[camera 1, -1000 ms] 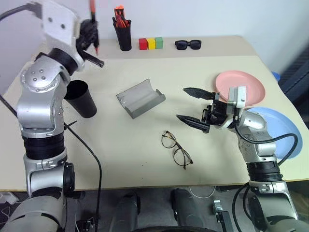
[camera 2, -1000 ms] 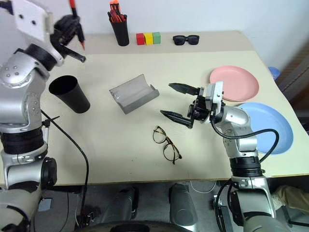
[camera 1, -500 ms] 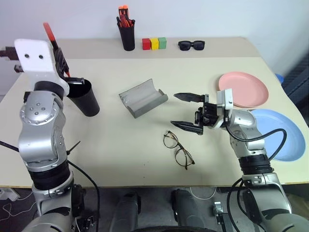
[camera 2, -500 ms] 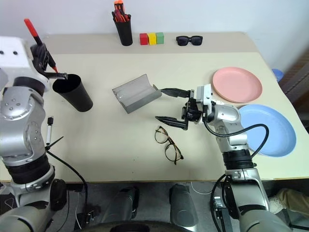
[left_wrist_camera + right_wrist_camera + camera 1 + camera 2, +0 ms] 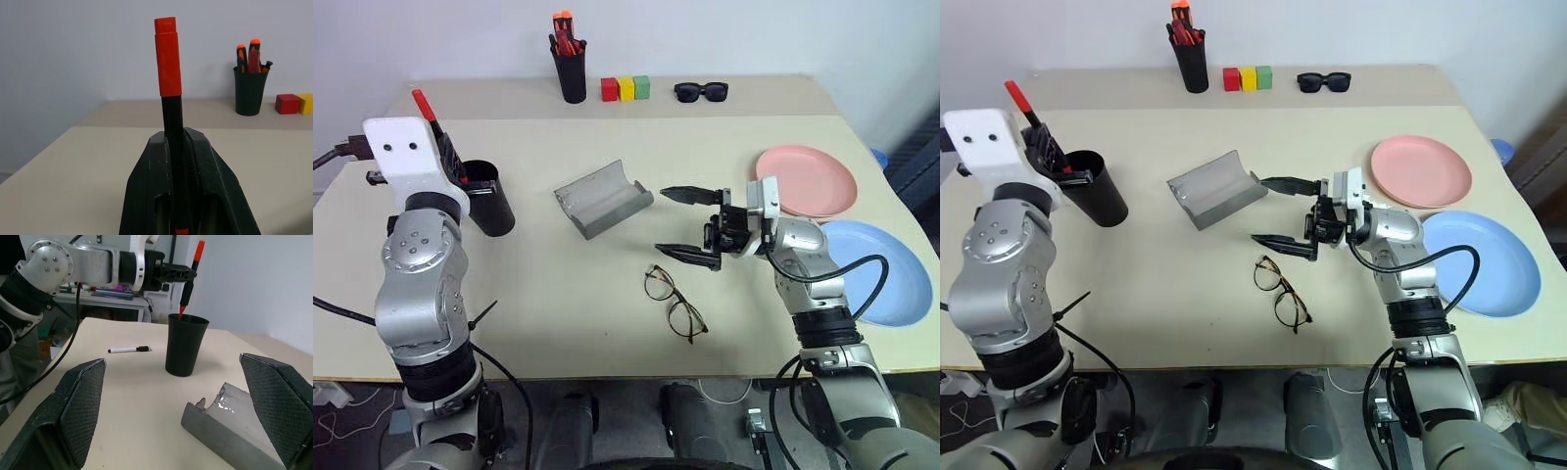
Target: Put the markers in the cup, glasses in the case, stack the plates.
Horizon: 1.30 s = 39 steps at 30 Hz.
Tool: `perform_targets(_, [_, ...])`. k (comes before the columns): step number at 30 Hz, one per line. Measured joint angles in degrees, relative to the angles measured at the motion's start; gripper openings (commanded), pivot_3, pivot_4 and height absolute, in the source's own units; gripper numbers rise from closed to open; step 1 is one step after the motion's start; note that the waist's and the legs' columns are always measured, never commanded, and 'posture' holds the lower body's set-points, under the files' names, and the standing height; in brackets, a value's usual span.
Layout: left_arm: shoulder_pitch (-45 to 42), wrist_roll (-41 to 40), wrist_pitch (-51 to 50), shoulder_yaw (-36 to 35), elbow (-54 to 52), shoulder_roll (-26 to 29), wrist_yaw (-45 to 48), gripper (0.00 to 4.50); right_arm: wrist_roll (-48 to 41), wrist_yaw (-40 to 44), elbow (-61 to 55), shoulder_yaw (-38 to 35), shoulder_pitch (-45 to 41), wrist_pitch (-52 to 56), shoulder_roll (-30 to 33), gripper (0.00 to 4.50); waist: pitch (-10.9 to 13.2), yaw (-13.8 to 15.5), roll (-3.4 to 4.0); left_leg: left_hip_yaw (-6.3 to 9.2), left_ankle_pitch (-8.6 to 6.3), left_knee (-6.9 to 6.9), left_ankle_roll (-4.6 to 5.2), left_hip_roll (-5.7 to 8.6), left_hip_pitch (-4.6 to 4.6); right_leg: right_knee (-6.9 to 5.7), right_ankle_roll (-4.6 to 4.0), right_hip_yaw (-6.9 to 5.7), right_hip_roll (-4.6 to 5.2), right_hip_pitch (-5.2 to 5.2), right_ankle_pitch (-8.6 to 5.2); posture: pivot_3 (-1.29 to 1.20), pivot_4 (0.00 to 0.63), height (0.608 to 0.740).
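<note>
My left gripper (image 5: 174,139) is shut on a black marker with a red cap (image 5: 421,101), held nearly upright. The marker's lower tip (image 5: 182,311) is at the mouth of the black cup (image 5: 489,201), which stands at the table's left. A black-and-white marker (image 5: 129,350) lies flat on the table nearer the front than the cup. The grey case (image 5: 602,199) lies open at mid-table. The wire-framed glasses (image 5: 674,304) lie nearer the front. My right gripper (image 5: 662,220) hovers open between case and glasses, holding nothing. The pink plate (image 5: 808,181) and blue plate (image 5: 886,269) sit side by side at the right.
At the back of the table stand a black pen holder (image 5: 571,73) with orange-red pens, three coloured blocks (image 5: 626,88) and black sunglasses (image 5: 701,91). The blue plate lies close to the table's right edge.
My left arm has come down and towards the cup with the marker, bringing its tip to the cup's mouth. The right gripper has stayed open in nearly the same place.
</note>
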<state>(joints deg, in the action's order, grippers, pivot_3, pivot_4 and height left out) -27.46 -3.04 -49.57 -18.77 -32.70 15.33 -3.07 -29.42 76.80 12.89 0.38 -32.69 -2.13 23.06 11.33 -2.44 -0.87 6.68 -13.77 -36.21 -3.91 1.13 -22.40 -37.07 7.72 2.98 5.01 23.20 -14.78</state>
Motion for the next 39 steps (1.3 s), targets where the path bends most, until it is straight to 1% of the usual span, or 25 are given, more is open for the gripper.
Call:
perform_targets(1, [0.18,-0.02,0.02,0.00,0.00,-0.18,0.00,0.84,0.00,-0.07,0.00,0.05,0.00,0.02,-0.12,4.50,0.00,0.00,0.00,0.00,0.00,0.00,0.00,0.00,0.00,0.01,0.00,0.00,0.00,0.00,0.00,0.00,0.150,0.740])
perform_targets(2, [0.48,-0.03,0.01,0.00,0.03,-0.50,-0.02,1.15,0.00,-0.14,0.00,0.17,0.00,0.06,-0.18,4.50,0.00,0.00,0.00,0.00,0.00,0.00,0.00,0.00,0.00,0.01,0.00,0.00,0.00,0.00,0.00,0.00,0.150,0.740])
perform_targets(4, [1.01,-0.12,-0.15,0.01,0.10,-1.12,-0.13,2.10,0.01,-0.36,-0.02,0.30,0.00,0.19,-0.21,4.50,0.00,0.00,0.00,0.00,0.00,0.00,0.00,0.00,0.00,0.01,0.00,0.00,0.00,0.00,0.00,0.00,0.150,0.740])
perform_targets(8, [1.54,-0.09,-0.14,0.02,0.11,-1.37,-0.28,4.18,0.00,-0.46,-0.03,0.32,-0.03,0.51,-0.15,4.50,0.00,0.01,0.00,0.00,0.00,0.01,0.00,0.00,0.00,0.01,0.00,0.00,0.00,0.00,0.00,0.00,0.150,0.740])
perform_targets(9, [1.64,-0.08,-0.12,0.02,0.10,-1.38,-0.33,4.48,0.00,-0.45,-0.03,0.32,-0.04,0.55,-0.11,4.50,0.00,0.01,0.00,0.00,0.00,0.01,0.00,0.00,0.00,0.01,0.00,0.00,0.00,0.00,0.00,0.00,0.150,0.740])
perform_targets(15, [2.02,-0.21,0.25,-0.07,0.02,-2.36,-0.78,4.48,0.01,-0.35,0.20,0.32,-0.98,0.59,-0.02,4.50,0.00,-0.02,0.00,0.00,0.00,0.01,0.00,0.00,0.00,0.02,0.00,0.00,0.00,0.00,0.00,0.00,0.150,0.740])
perform_targets(17, [1.85,-1.33,0.04,-0.92,-0.57,-3.53,-0.94,4.48,0.04,-0.26,0.27,0.32,-1.18,0.59,-0.05,4.50,0.00,0.01,0.00,0.00,0.00,0.02,0.00,0.00,0.00,0.04,0.00,0.00,0.00,0.00,0.00,0.00,0.150,0.740])
perform_targets(19, [0.07,-4.00,-2.12,-5.37,-2.16,-5.50,-1.56,4.48,0.11,0.23,1.21,0.47,-1.45,0.59,-0.20,4.50,0.01,-0.02,-0.03,0.00,0.00,0.01,0.00,0.00,-0.02,0.05,0.00,-0.01,0.00,0.00,0.00,0.00,0.150,0.740])
perform_targets(21, [-1.81,-6.15,-5.01,-12.12,-4.60,-5.49,-2.77,4.48,0.20,0.84,2.27,0.62,-1.58,0.57,-0.26,4.50,0.01,-0.34,-0.02,0.00,0.00,0.06,0.00,-0.01,0.02,0.06,0.00,0.00,-0.01,0.02,0.00,0.00,0.150,0.740])
perform_targets(22, [-1.82,-7.23,-6.98,-15.91,-6.37,-5.08,-3.07,4.48,0.40,1.18,3.00,0.63,-1.59,0.54,-0.28,4.50,0.01,-0.44,-0.02,-0.01,0.00,0.09,0.00,-0.01,0.03,0.06,0.00,0.00,-0.01,0.02,0.00,0.00,0.150,0.740])
perform_targets(23, [-1.41,-7.87,-8.59,-18.24,-7.28,-4.73,-3.13,4.48,0.59,1.36,3.71,0.67,-1.68,0.54,-0.40,4.50,0.01,-0.39,-0.02,0.00,0.00,0.10,0.00,-0.01,0.03,0.06,0.00,0.00,-0.01,0.02,0.00,0.00,0.150,0.740])
perform_targets(28, [6.71,-12.21,-19.48,-28.46,-12.64,-3.99,0.04,4.48,1.30,2.81,7.47,1.68,-4.52,0.07,-2.74,4.50,0.02,-0.32,-0.04,-0.01,0.02,0.04,-0.04,-0.01,0.01,0.07,-0.01,0.00,-0.02,0.01,0.00,0.00,0.150,0.740])
perform_targets(30, [9.46,-13.78,-23.66,-31.50,-13.71,-1.68,2.46,4.48,1.70,3.46,8.94,1.73,-5.88,-0.28,-3.51,4.50,0.00,-0.09,-0.09,0.02,0.05,0.05,-0.09,-0.01,0.01,0.05,-0.01,-0.03,-0.02,0.00,0.00,0.00,0.150,0.740])
perform_targets(33, [12.17,-14.51,-30.37,-32.99,-13.72,3.37,5.41,4.48,2.16,4.40,10.51,1.76,-6.46,-1.33,-4.13,4.50,-0.02,0.06,-0.12,0.03,0.07,0.05,-0.14,-0.01,0.01,0.07,-0.02,-0.04,-0.01,-0.05,0.00,0.00,0.150,0.740])
perform_targets(36, [16.52,-14.03,-33.56,-30.04,-9.66,11.83,7.69,4.48,2.27,4.93,11.44,1.73,-6.46,-2.06,-4.47,4.50,-0.03,-0.20,-0.14,0.03,0.08,0.11,-0.16,-0.01,0.05,0.05,-0.03,-0.03,-0.02,0.00,0.00,0.00,0.150,0.740])
perform_targets(37, [16.97,-13.53,-33.67,-29.18,-7.63,13.40,7.94,4.48,2.27,5.07,11.49,1.67,-6.43,-2.15,-4.46,4.50,-0.03,-0.19,-0.13,0.03,0.09,0.14,-0.17,-0.01,0.07,0.04,-0.03,-0.03,-0.02,-0.01,0.00,0.00,0.150,0.740])
perform_targets(39, [16.80,-12.57,-33.68,-28.24,-4.49,14.08,7.85,4.48,2.27,5.08,11.43,1.67,-6.30,-2.27,-4.59,4.50,-0.03,-0.13,-0.13,0.03,0.10,0.15,-0.20,-0.01,0.07,0.06,-0.04,-0.03,-0.01,-0.02,0.00,0.00,0.150,0.740])
